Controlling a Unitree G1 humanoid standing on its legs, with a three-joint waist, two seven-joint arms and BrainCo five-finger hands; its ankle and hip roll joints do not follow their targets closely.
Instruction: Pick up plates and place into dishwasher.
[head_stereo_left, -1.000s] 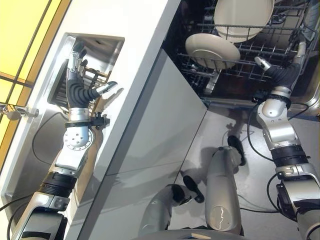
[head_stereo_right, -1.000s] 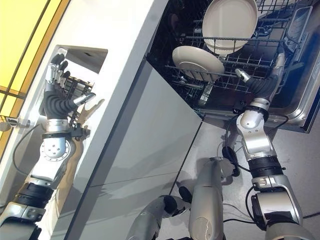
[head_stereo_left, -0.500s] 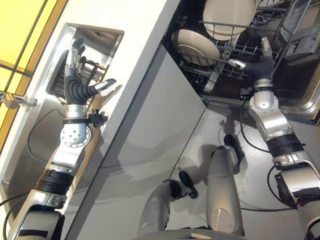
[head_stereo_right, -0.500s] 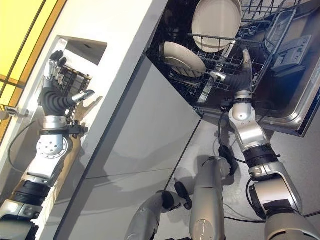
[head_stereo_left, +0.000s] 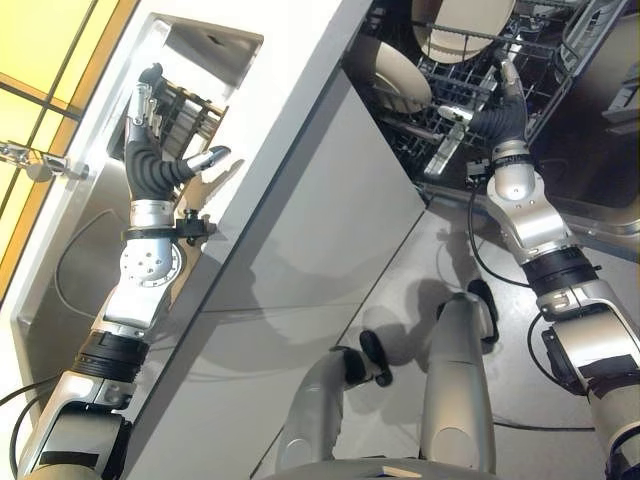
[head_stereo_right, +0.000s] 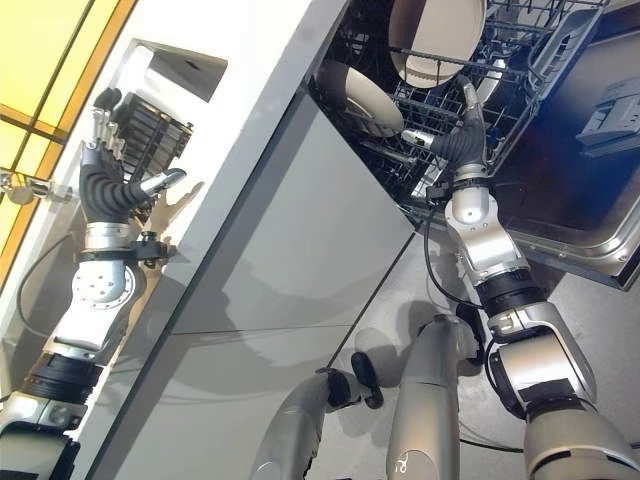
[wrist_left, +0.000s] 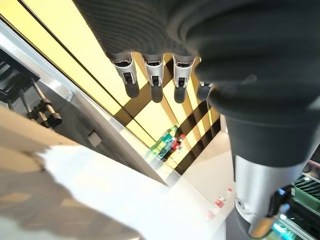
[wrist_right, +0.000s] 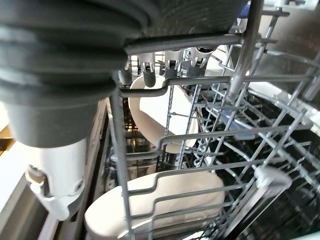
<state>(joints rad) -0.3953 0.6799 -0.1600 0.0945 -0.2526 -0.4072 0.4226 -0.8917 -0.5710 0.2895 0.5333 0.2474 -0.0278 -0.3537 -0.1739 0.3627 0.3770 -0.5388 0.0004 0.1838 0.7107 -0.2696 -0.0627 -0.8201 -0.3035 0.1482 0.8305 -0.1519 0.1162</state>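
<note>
Two cream plates stand in the dishwasher's wire rack (head_stereo_left: 450, 90): a lower plate (head_stereo_left: 395, 75) and an upper plate (head_stereo_left: 465, 25). My right hand (head_stereo_left: 495, 112) is at the rack's front edge, just right of the lower plate, fingers straight and open, holding nothing. In the right wrist view both plates (wrist_right: 165, 120) (wrist_right: 170, 200) show behind the rack wires, past my fingers (wrist_right: 150, 70). My left hand (head_stereo_left: 150, 150) is raised over the sink (head_stereo_left: 215, 45) beside a dark dish rack (head_stereo_right: 150, 125), open and holding nothing; its straight fingers (wrist_left: 152, 75) show in its wrist view.
The dishwasher door (head_stereo_right: 590, 170) hangs open at the right, under my right arm. A white counter (head_stereo_left: 290, 60) and grey cabinet front (head_stereo_left: 300, 260) separate the sink from the dishwasher. A faucet (head_stereo_left: 30, 160) stands at the sink's left.
The camera has shifted. My right hand has moved left along the rack, closer to the lower plate. My left hand stays raised and open over the sink.
</note>
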